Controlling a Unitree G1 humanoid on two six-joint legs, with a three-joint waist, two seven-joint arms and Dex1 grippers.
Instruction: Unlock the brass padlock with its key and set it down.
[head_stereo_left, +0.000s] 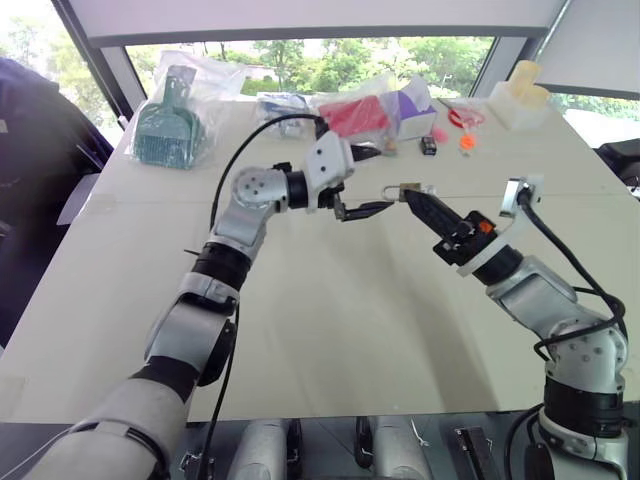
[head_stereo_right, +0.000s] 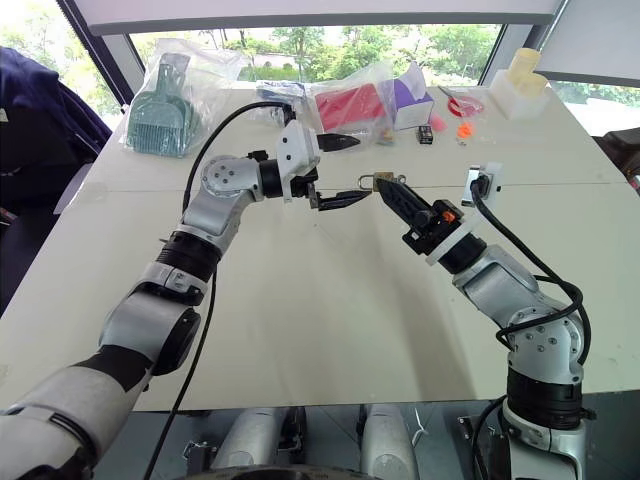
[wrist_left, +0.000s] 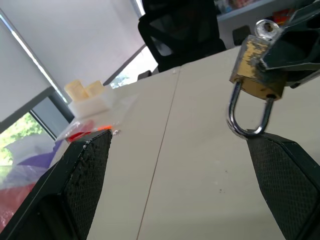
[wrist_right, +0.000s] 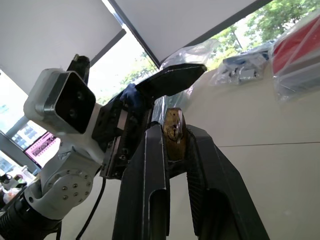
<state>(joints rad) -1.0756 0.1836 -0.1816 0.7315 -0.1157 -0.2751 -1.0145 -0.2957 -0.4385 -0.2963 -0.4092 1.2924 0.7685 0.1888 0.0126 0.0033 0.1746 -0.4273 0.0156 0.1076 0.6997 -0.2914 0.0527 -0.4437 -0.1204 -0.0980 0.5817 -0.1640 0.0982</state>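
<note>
Left wrist view: my right end effector (head_stereo_left: 412, 196) is pressed together on the brass padlock (wrist_left: 254, 67), pinching its body so that the silvery shackle (wrist_left: 246, 116) projects free of the fingertips. The padlock is thus held in the air above the pale bench (head_stereo_left: 330, 320), between my two arms, not resting on anything. My left end effector (head_stereo_left: 352, 182) is spread wide, one finger to each side of the shackle, and is touching nothing. I judge this arrangement to be deliberate: the right arm presents the lock level and steady, with body clamped and loop exposed, so that the left has room to work on it.

In the right wrist view the keyhole face of the padlock sits between my own two fingers (wrist_right: 210, 165), turned towards that camera. I cannot make out the key in any view, so whether it is already seated in the lock cannot be told. The shackle appears closed into the body, so I judge that the unlocking is not yet done.

Bagged goods (head_stereo_left: 165, 125) lie along the far edge of the bench, well apart from the work. No brand, label or writing is readable on the padlock or the bags.
</note>
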